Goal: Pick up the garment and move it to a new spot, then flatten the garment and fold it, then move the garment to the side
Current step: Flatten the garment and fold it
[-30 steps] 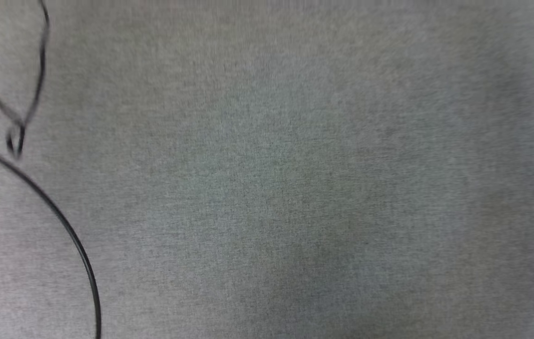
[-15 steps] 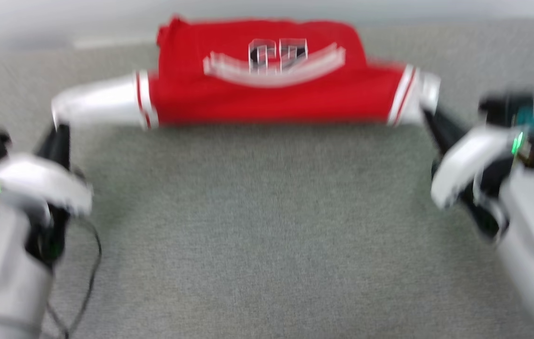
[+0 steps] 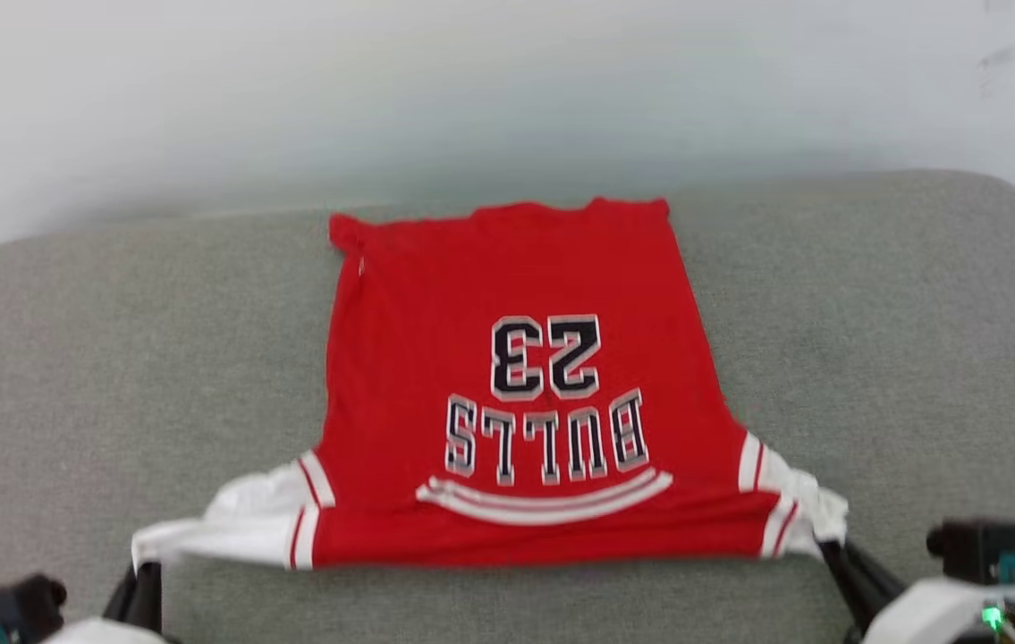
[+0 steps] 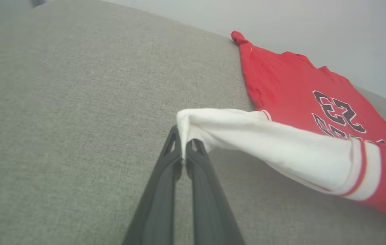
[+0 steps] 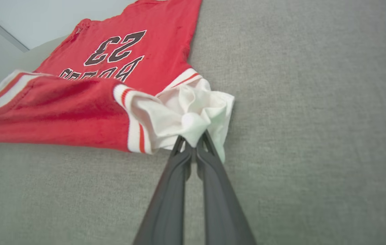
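Observation:
The garment [image 3: 516, 402], a red jersey with white sleeves and upside-down "BULLS 23" print, lies spread on a grey fabric surface [image 3: 69, 376], its hem toward the far edge. My left gripper [image 4: 183, 149] is shut on the tip of one white sleeve [image 4: 264, 143], which hangs stretched above the surface. My right gripper [image 5: 194, 144] is shut on the bunched end of the other white sleeve [image 5: 193, 112]. In the head view the left gripper [image 3: 142, 572] sits at the lower left and the right gripper [image 3: 829, 550] at the lower right, each at a sleeve end.
The grey fabric surface [image 5: 315, 102] stretches wide on both sides of the jersey. Its rounded far edge meets a pale wall [image 3: 471, 89]. A camera mount [image 3: 976, 546] sits on the right wrist.
The head camera has swung up from bare grey fabric with a black cable to the jersey. The jersey's far body now lies spread flat; both grippers still hold the sleeves.

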### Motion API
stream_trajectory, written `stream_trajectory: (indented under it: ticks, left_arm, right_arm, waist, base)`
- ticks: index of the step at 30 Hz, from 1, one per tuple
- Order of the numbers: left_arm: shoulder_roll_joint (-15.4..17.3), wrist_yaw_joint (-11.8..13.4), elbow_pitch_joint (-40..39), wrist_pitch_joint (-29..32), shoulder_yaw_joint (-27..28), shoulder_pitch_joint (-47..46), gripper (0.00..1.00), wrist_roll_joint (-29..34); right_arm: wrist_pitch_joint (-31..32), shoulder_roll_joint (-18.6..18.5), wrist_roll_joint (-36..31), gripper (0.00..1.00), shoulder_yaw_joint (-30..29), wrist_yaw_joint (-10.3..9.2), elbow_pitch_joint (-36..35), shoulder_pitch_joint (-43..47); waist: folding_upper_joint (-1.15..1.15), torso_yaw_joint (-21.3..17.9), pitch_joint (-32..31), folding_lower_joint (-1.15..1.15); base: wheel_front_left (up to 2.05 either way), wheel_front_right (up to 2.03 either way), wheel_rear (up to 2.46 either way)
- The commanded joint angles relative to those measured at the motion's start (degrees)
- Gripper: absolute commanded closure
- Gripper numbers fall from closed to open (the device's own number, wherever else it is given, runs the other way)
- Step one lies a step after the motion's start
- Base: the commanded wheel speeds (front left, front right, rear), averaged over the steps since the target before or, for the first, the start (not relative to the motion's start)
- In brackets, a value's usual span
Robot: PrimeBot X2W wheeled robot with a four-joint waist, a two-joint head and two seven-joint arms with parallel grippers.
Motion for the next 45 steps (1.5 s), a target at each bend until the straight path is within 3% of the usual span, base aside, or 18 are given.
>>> stream_trajectory:
  ticks: [1,7,8,9,14,20,25,31,36,45]
  left_arm:
    - [0.45,0.75,-0.61,0.25,0.57,0.91,1.00,-0.26]
    - [0.99,5.31,-8.69,1.89,0.76,9.94,1.00,-1.07]
    - [0.86,5.65,-9.73,2.01,0.66,10.71,1.00,-1.23]
    - [0.86,5.99,-10.57,2.23,0.45,11.05,1.00,-1.12]
    - [1.23,6.91,-13.51,3.52,-0.76,9.78,1.00,-0.16]
    - [1.16,6.71,-16.29,3.29,-1.84,6.57,1.00,1.54]
    - [0.82,5.00,-18.24,3.88,-3.81,1.44,1.00,3.36]
    - [-0.55,2.48,-19.04,2.69,-5.71,-5.22,1.00,5.52]
    - [-1.43,0.71,-18.90,1.83,-6.91,-9.51,1.00,6.85]
    - [-4.55,-2.48,-18.06,0.27,-9.11,-15.44,1.00,7.64]
  right_arm:
    - [0.20,0.33,-0.25,1.00,-0.98,-0.10,-0.86,1.46]
    - [6.96,3.94,-4.89,0.96,-4.62,-0.10,-8.90,12.68]
    - [7.62,4.42,-4.88,0.57,-4.59,-0.09,-9.92,13.41]
    - [8.12,4.68,-5.11,0.00,-5.07,-0.09,-10.77,13.87]
    - [9.20,7.19,-4.17,0.00,-8.10,-0.07,-15.08,11.50]
    - [11.28,8.41,-2.74,0.00,-13.31,-0.06,-15.09,0.39]
    - [14.67,5.33,-2.52,0.00,-16.53,-0.06,-5.59,-15.55]
    - [22.68,0.59,-4.80,0.00,-16.50,-0.06,8.13,-34.80]
    - [28.50,-0.36,-8.38,0.00,-16.50,-0.06,18.20,-48.60]
    - [34.79,-2.45,-16.62,0.00,-18.87,-0.06,29.19,-62.23]
  waist:
    - [0.00,0.14,-0.57,0.02]
    - [0.00,0.57,-1.03,0.02]
    - [0.00,0.69,-0.93,0.02]
    - [0.00,0.88,-0.76,0.02]
    - [0.00,1.96,0.53,0.02]
    - [0.00,3.94,4.07,0.02]
    - [0.00,7.69,9.78,0.02]
    - [0.00,13.03,16.43,0.02]
    - [0.00,15.96,20.42,0.02]
    - [0.00,20.45,26.72,0.02]
  base:
    - [0.00,0.00,0.00]
    - [0.00,0.00,0.00]
    - [0.00,0.00,0.00]
    - [0.00,0.00,0.00]
    - [0.00,0.00,0.00]
    - [0.00,0.00,0.00]
    - [0.00,0.00,0.00]
    - [0.00,0.00,0.00]
    - [0.00,0.00,0.00]
    - [0.00,0.00,0.00]
